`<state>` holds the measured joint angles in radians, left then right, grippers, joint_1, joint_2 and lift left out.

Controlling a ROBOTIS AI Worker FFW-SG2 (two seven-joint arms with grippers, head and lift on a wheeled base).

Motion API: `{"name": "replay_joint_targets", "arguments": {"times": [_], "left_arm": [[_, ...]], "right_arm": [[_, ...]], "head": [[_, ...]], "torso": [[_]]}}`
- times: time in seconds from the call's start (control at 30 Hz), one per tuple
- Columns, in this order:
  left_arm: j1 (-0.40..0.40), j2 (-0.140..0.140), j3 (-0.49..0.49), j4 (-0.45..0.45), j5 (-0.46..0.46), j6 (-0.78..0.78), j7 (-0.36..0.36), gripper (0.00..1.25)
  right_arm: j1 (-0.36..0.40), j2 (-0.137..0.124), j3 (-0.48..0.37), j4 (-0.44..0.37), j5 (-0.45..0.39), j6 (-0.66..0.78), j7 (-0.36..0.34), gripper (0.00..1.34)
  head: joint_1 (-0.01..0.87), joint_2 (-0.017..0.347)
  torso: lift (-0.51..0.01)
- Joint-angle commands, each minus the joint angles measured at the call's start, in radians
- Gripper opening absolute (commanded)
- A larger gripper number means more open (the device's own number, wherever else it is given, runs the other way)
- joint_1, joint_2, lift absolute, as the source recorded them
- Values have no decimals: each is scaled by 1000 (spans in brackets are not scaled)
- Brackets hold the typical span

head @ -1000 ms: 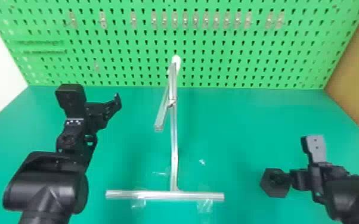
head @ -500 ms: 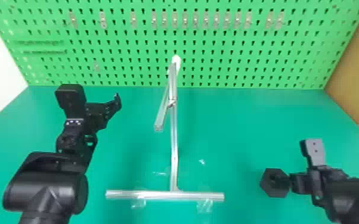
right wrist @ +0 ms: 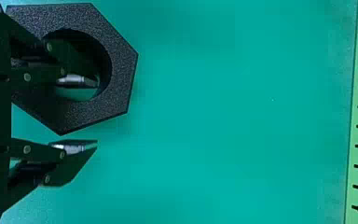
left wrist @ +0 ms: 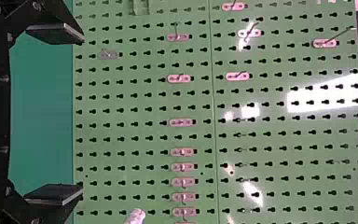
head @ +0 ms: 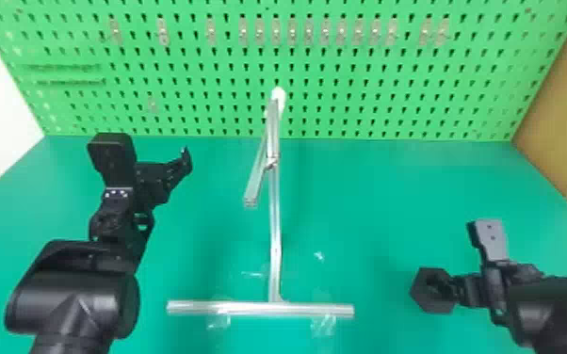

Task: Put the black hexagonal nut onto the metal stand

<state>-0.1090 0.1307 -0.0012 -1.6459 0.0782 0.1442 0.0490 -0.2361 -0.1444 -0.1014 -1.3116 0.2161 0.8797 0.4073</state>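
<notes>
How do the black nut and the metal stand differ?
The nut is black; the stand is silvery. The nut is one hexagonal block with a round hole; the stand is several slim bars joined together. The right hand has a finger at the nut's hole; no hand touches the stand.

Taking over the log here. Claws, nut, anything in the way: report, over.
Right claw closing, one finger at the hole of the black hexagonal nut, other outside. Left claw open, left of metal stand, across from nut.
</notes>
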Motion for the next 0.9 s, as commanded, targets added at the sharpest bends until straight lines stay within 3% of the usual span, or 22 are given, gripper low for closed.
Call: {"name": "replay_joint_targets", "arguments": {"times": [0.0, 0.17, 0.33, 0.57, 0.87], "left_arm": [[0, 0, 0, 0, 0, 0, 0, 1101], [0, 0, 1, 0, 0, 0, 0, 1100], [0, 1, 1, 0, 0, 0, 0, 1100], [0, 1, 1, 0, -5, 0, 0, 1101], [-3, 1, 1, 0, -9, 0, 0, 1101]], "right_arm": [[-12, -3, 22, 0, 20, 28, 2, 453], [-23, -3, 40, -3, 42, 64, 4, 178], [-43, -9, 80, -26, 83, 128, 7, 172], [-72, -29, 128, -147, 69, 275, 14, 172], [-163, -73, 180, -255, 28, 418, 107, 172]], "head": [[693, 81], [693, 81], [693, 81], [693, 81], [693, 81]], "torso": [[-1], [-1], [-1], [-1], [-1]]}}
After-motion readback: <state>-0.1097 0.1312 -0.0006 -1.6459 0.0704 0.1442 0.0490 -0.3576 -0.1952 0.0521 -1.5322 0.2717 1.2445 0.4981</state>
